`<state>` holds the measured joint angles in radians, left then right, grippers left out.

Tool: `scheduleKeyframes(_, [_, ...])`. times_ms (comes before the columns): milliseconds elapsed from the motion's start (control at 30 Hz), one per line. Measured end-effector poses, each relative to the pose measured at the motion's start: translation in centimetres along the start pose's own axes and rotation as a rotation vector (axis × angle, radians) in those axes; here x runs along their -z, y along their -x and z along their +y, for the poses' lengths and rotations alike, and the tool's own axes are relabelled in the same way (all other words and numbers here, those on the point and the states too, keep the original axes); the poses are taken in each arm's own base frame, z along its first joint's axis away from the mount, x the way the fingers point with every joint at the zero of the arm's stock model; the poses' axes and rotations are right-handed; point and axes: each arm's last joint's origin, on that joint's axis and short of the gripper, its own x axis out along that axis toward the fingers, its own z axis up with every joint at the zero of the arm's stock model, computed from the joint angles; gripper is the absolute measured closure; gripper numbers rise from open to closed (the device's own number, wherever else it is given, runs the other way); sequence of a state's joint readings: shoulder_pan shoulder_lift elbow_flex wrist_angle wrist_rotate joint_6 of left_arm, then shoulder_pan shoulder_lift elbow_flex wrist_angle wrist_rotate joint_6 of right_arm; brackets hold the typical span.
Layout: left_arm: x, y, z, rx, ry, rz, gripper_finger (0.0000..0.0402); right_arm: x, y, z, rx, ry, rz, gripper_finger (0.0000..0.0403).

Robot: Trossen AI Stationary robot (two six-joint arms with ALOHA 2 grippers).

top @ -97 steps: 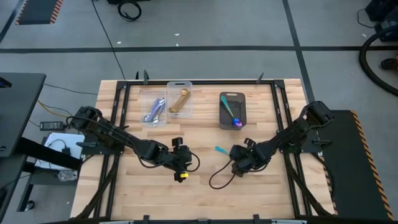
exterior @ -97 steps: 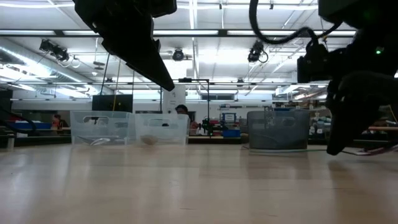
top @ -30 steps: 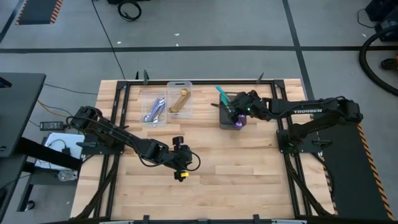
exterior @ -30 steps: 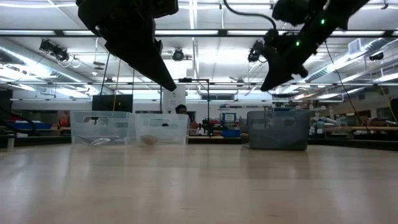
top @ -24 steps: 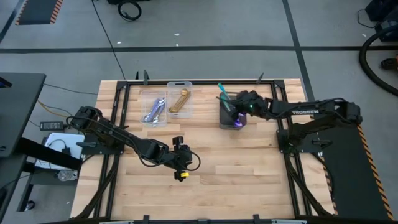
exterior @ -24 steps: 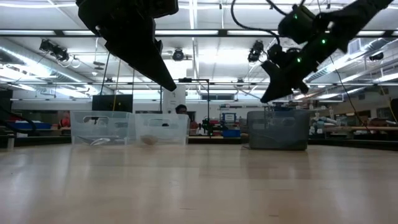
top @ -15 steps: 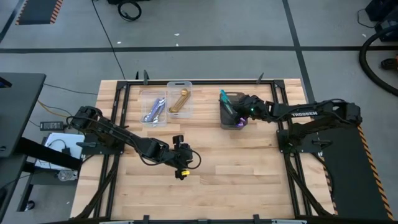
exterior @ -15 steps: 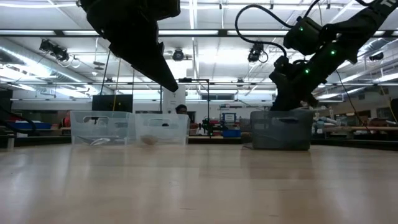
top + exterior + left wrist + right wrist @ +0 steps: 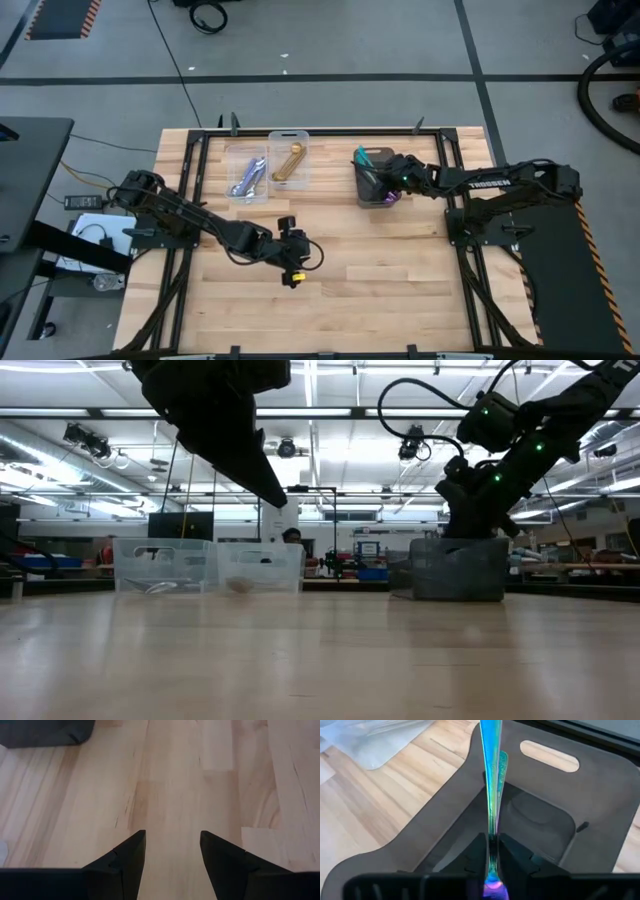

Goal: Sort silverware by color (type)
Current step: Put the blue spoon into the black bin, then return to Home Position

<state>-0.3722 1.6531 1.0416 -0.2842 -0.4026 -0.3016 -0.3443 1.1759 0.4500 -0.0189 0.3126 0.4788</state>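
Observation:
My right gripper [image 9: 378, 178] reaches into the dark grey bin [image 9: 392, 160] at the table's far right and is just opening around an iridescent spoon [image 9: 491, 780] with a teal handle [image 9: 360, 155]. Another teal handle [image 9: 503, 762] lies inside the bin behind it, and a purple bowl [image 9: 385, 198] shows at the bin's near end. In the low view my right gripper [image 9: 470, 525] dips behind the bin's wall [image 9: 455, 575]. My left gripper [image 9: 292, 275] hangs open over bare wood near the table's middle, with nothing between its fingers [image 9: 127, 857]. My right gripper is letting go of the spoon between its two fingers [image 9: 477, 851] at the shaft [image 9: 492, 837] near the purple bowl end. The fingers slant down from the table's right and lie along the spoon. The handle sticks out past the fingertips over the bin's floor, seen edge-on.
Two clear bins stand at the far left: one [image 9: 247, 172] holds silver spoons with lavender handles, the other [image 9: 290, 160] a gold one. A black frame [image 9: 320, 131] runs along the table's edges. Bare wood [image 9: 400, 280] spreads between the arms.
My right gripper has sunk from above the dark bin down into it, rolling a little, with the spoon between its fingers. The spoon's teal handle has come down to the bin's far left corner. The bin has shifted and turned slightly.

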Motion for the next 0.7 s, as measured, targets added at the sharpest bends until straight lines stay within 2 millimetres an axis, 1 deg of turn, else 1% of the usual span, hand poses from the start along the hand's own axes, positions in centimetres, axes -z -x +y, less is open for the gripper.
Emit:
scheduleKeyframes(200, [-0.1, 0.0, -0.1, 0.0, -0.083, -0.008, 0.0206, 0.0, 0.0, 0.0, -0.018, 0.022, 0.008, 0.0293])
scheduleKeyframes(333, [-0.1, 0.5, 0.1, -0.001, -0.109, -0.011, 0.0217, -0.4, 0.7, 0.1, -0.05, 0.049, -0.021, 0.0276])
scheduleKeyframes(500, [-0.4, 2.4, 0.9, -0.005, -0.12, -0.01, 0.0235, -1.4, 2.6, 0.0, -0.137, 0.081, -0.092, 0.0279])
scheduleKeyframes(633, [-0.7, 4.3, 1.7, -0.017, -0.131, -0.023, 0.0246, -2.3, 5.1, -0.1, -0.235, 0.1, -0.19, 0.0287])
scheduleKeyframes(700, [-0.8, 4.9, 2.0, -0.021, -0.147, -0.025, 0.025, -2.7, 6.3, -0.3, -0.276, 0.107, -0.243, 0.0291])
